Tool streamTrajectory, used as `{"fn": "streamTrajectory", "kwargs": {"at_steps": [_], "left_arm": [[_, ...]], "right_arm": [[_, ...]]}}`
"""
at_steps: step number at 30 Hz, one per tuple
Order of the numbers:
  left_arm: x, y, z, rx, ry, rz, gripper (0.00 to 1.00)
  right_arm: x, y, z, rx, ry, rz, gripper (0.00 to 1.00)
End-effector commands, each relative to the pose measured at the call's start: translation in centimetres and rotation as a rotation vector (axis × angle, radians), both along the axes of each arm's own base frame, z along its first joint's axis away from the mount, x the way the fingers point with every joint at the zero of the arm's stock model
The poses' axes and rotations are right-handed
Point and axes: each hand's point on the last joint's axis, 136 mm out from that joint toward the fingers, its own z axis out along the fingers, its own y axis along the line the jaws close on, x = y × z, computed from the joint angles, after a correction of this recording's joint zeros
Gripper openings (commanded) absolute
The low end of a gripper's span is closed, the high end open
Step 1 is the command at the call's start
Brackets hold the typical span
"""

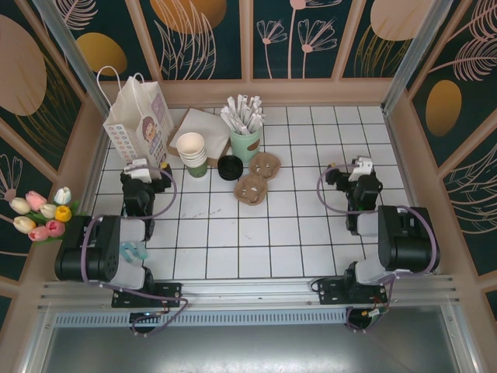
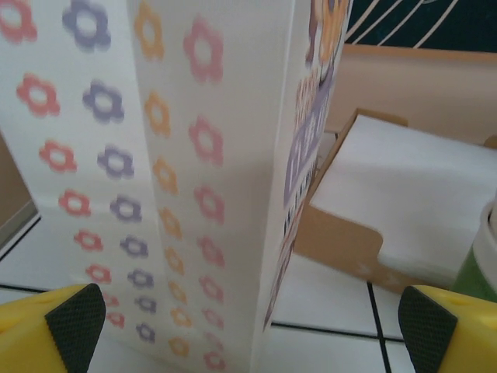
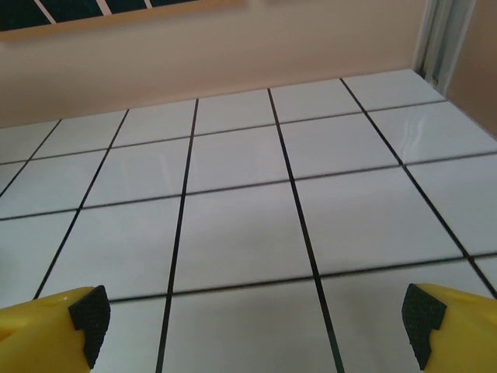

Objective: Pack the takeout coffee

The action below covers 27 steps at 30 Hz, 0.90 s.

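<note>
Left gripper (image 1: pixel 142 165) and right gripper (image 1: pixel 362 165) gape wide, arms folded low.

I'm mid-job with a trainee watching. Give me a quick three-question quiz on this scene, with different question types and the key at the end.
1. True or false: the takeout coffee is already inside the paper bag.
2. What stands between the paper bag and the takeout coffee? A stack of cream cups; B teapot; C sugar jar.
3. Fill in: the left gripper and right gripper are both ____.
Key: 1 false; 2 A; 3 open.
</note>
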Motion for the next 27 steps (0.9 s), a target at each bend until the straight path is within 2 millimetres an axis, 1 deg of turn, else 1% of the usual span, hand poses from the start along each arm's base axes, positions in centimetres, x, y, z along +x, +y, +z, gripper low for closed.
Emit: {"fn": "streamTrajectory", "kwargs": {"at_steps": [1,4,7,10,12,15,16,18,20,21,23,25,27], "left_arm": [[0.4,0.1,1.9,-0.076,0.036,0.012,0.99],[-1.0,0.7,3.8,-0.168,-0.008,0.069,0.99],[-2.9,1.3,5.7,-0.267,-0.056,0.124,0.99],[-5.0,1.9,7.5,-0.332,-0.088,0.174,0.99],[-6.3,2.0,8.7,-0.351,-0.098,0.192,0.99],[-7.8,2.3,10.2,-0.382,-0.076,0.237,0.99],[-8.1,2.2,10.5,-0.396,-0.061,0.241,0.99],[-8.0,1.0,11.8,-0.434,-0.026,0.189,0.98],[-7.8,0.2,12.6,-0.492,0.001,0.173,0.99],[-7.5,-0.7,13.2,-0.515,0.014,0.131,0.99],[-7.0,-1.8,13.8,-0.559,0.038,0.113,0.99],[-6.2,-2.6,13.7,-0.596,0.093,0.105,0.99],[-5.0,-3.9,13.6,-0.626,0.157,0.068,0.98]], "right_arm": [[1.2,1.9,3.1,-0.039,-0.009,0.063,0.99],[2.0,4.3,5.3,-0.073,-0.018,0.090,0.99],[3.1,7.8,7.1,-0.051,-0.006,0.145,0.99],[4.2,11.4,8.8,0.040,0.019,0.208,0.99],[4.2,14.1,10.3,0.100,-0.010,0.252,0.99],[4.0,16.3,12.3,0.201,-0.060,0.250,0.99],[4.0,16.8,12.6,0.244,-0.060,0.258,0.99],[4.2,17.4,12.8,0.368,-0.030,0.254,0.99],[4.2,18.0,12.6,0.455,0.010,0.263,0.99],[4.1,18.8,12.6,0.479,0.028,0.294,0.99],[4.1,19.8,12.5,0.497,0.062,0.312,0.99],[4.1,20.7,12.3,0.511,0.097,0.320,0.99],[4.0,21.4,12.3,0.527,0.127,0.332,0.99]]}}
